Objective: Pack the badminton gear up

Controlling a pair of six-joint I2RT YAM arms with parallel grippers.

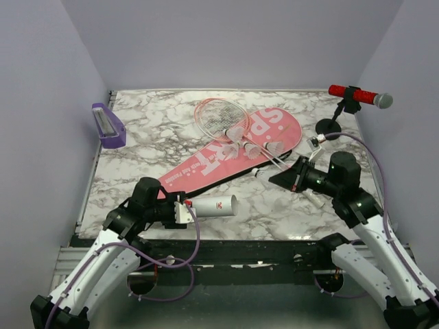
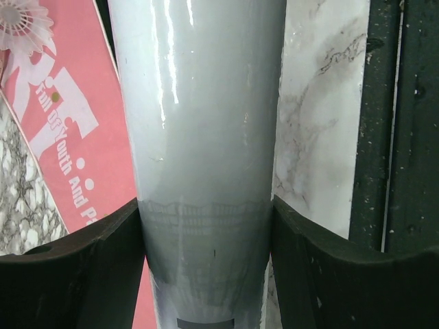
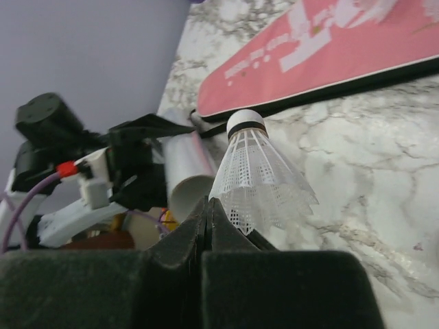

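A white tube [image 1: 212, 205] is held up above the table near the front edge, open end to the right, with my left gripper [image 1: 184, 211] shut on its closed end. In the left wrist view the tube [image 2: 199, 103] fills the gap between both fingers [image 2: 103, 267]. My right gripper [image 3: 209, 205] is shut, pinching the skirt rim of a white shuttlecock [image 3: 260, 178] whose cork points toward the tube's mouth [image 3: 188, 195]. From above, that gripper [image 1: 273, 178] and its shuttlecock [image 1: 262, 175] hover just right of the tube. The pink bag [image 1: 233, 147] lies diagonally mid-table. The pink racket [image 1: 221, 115] rests across its upper end with four more shuttlecocks [image 1: 254, 149].
A red microphone [image 1: 357, 96] on a black stand is at the back right, close behind my right arm. A small purple tray [image 1: 108, 125] leans at the left wall. Grey walls enclose three sides of the marble table [image 1: 158, 130].
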